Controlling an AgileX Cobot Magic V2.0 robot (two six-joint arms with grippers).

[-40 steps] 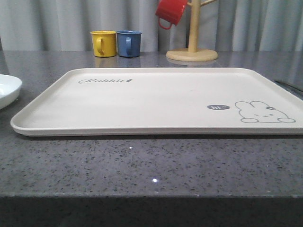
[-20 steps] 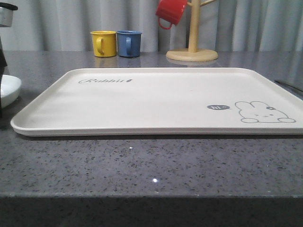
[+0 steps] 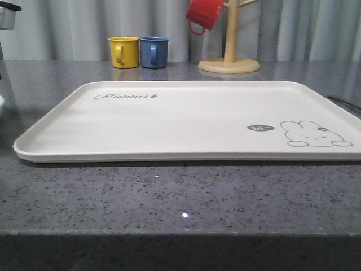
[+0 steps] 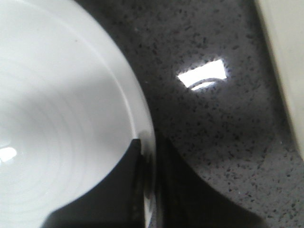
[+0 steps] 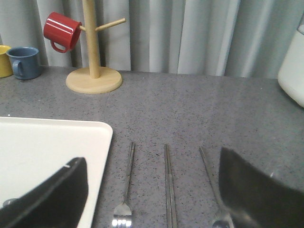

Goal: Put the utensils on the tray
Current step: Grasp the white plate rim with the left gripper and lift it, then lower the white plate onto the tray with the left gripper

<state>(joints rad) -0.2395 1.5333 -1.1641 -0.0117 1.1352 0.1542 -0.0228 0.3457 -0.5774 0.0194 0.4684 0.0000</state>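
The plate sits on the counter left of the bare tray; the left gripper straddles its rim, grip uncertain. Right of the tray lie fork, chopsticks and spoon, the right gripper gaping empty above.

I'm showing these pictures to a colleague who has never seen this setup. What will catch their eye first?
Most likely the big cream tray with its rabbit drawing, bare in the middle of the grey counter. Next, the red mug hanging on the wooden mug tree behind it, beside the yellow mug and blue mug. In the left wrist view, the left hand's finger sits at the white plate's rim.
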